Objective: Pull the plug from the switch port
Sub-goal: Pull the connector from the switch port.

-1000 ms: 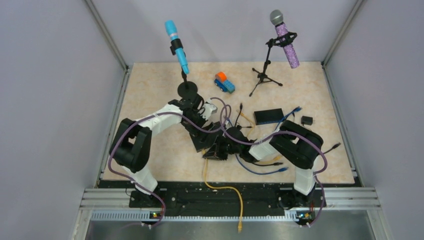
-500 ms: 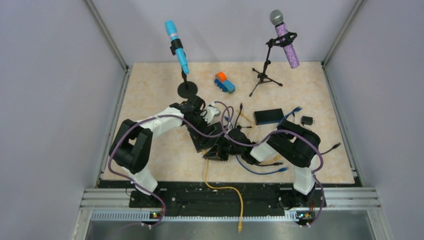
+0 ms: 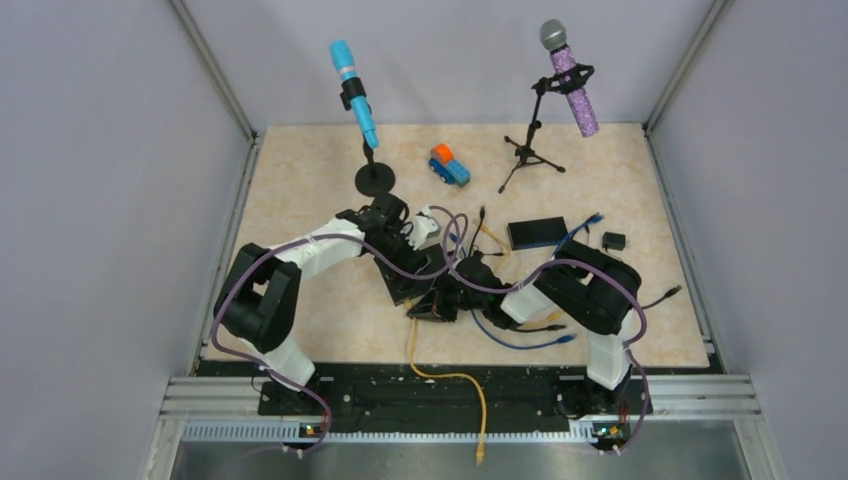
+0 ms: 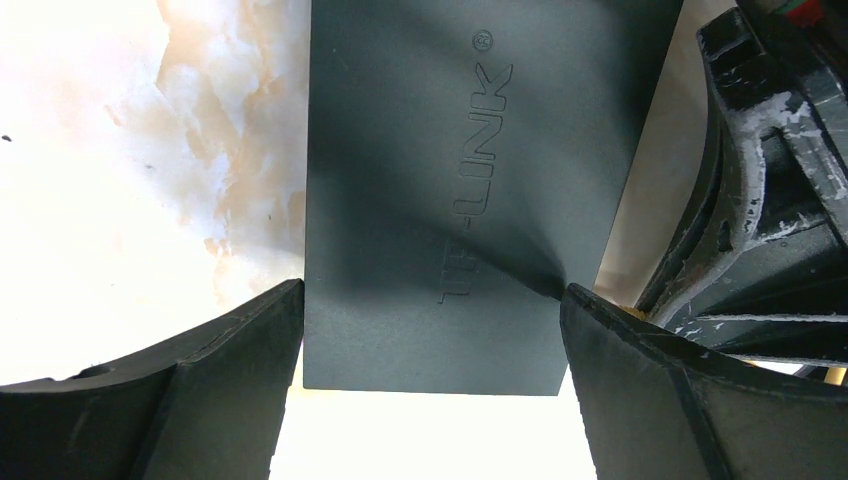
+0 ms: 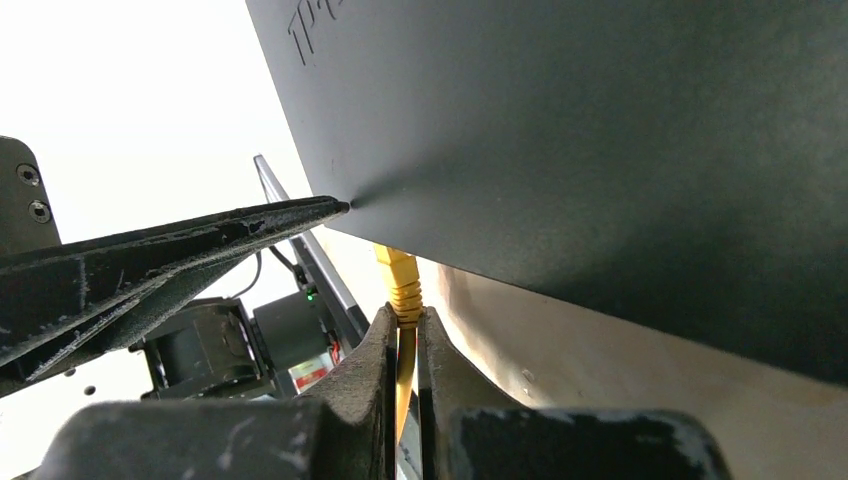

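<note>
Right gripper (image 5: 405, 325) pinches yellow plug (image 5: 402, 275); long axis into switch (image 5: 600, 150).

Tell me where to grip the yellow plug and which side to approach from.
Pinch the ribbed boot of the yellow plug just outside the switch, coming from the right, across the cable: it sticks straight out of that edge. The right gripper is shut there.
</note>
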Tool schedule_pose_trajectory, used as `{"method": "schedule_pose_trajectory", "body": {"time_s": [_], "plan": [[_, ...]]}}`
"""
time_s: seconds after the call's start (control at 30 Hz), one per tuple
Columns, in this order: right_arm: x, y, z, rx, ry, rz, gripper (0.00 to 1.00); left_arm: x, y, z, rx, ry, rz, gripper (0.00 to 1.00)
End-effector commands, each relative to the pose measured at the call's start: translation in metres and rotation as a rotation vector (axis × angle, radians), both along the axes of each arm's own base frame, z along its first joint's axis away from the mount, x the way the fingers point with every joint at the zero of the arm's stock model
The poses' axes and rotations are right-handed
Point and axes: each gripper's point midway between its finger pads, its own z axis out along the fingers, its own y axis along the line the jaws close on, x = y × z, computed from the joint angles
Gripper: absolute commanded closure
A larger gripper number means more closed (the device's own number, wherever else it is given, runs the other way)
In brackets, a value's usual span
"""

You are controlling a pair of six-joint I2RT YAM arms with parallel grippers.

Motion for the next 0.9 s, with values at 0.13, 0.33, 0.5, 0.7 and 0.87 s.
{"method": "schedule_pose_trajectory", "body": {"time_s": [0.13, 0.33, 0.5, 0.7, 0.87], "plan": [[0.018, -0.001, 0.003, 0.021, -0.002, -0.064, 1.0, -0.03, -0.046, 0.038, -0.198, -0.006, -0.125, 0.01], [0.02, -0.003, 0.004, 0.02, -0.003, -0.072, 1.0, -0.043, -0.053, 0.053, -0.291, -0.012, -0.151, 0.01], [0.022, -0.001, 0.006, 0.026, -0.004, -0.072, 1.0, -0.035, -0.036, 0.032, -0.19, -0.062, -0.106, 0.01], [0.024, 0.001, 0.007, 0.02, -0.012, -0.068, 1.0, -0.007, -0.013, 0.017, -0.013, -0.105, -0.003, 0.01], [0.025, 0.001, 0.007, 0.02, -0.012, -0.065, 1.0, 0.024, -0.009, 0.034, -0.01, -0.269, 0.082, 0.01]]}}
